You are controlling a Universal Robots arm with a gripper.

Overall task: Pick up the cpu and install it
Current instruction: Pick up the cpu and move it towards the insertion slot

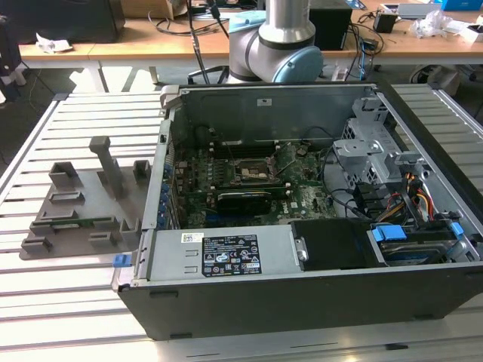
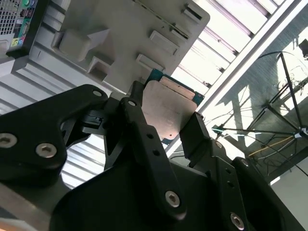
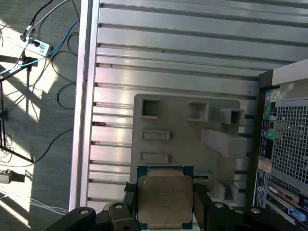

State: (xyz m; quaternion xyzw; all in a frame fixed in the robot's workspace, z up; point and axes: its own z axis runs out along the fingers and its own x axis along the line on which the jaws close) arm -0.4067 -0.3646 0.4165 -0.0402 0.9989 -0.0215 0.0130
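I have the cpu (image 3: 164, 208) clamped in the pincer (image 3: 164, 194) above the grey tray (image 3: 183, 130). Pickup's done, seating in the socket (image 1: 253, 170) is left.

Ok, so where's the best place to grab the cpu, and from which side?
Take the cpu by two opposite thin edges, coming square to its flat metal top. It's a thin square plate, so only the edges give faces to pinch. In both wrist views the end effector grips it that way.

Silver arm (image 1: 290, 23), blue caps (image 1: 299, 69), black screwed jaws
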